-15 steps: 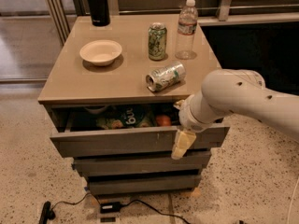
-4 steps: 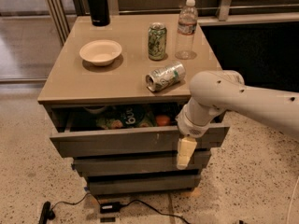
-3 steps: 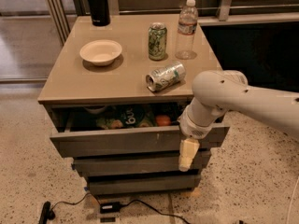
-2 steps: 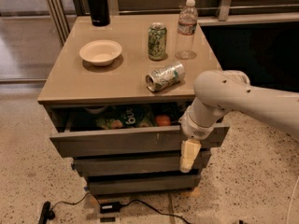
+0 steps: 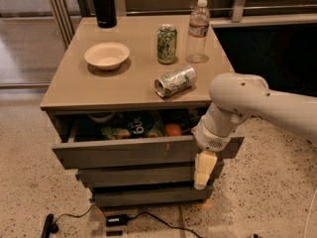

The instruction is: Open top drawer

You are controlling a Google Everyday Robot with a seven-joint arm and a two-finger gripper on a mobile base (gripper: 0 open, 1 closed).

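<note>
The top drawer (image 5: 124, 152) of the grey cabinet stands partly pulled out, its plain slab front forward of the tabletop's edge. Snack bags (image 5: 130, 128) and an orange fruit (image 5: 173, 129) show inside it. My gripper (image 5: 204, 170) hangs pointing down at the cabinet's right front. It sits just below the top drawer's front edge and overlaps the second drawer front (image 5: 143, 174). The white arm (image 5: 237, 103) covers the drawer's right end.
On the tabletop (image 5: 74, 88) are a white bowl (image 5: 106, 55), an upright green can (image 5: 167, 44), a can lying on its side (image 5: 175, 81), a water bottle (image 5: 197, 31) and a black flask (image 5: 103, 5). A cable and plug (image 5: 115, 220) lie on the floor below.
My gripper has lowered from the top drawer's front to the second drawer's level and drifted slightly right. The drawer is pulled out slightly further.
</note>
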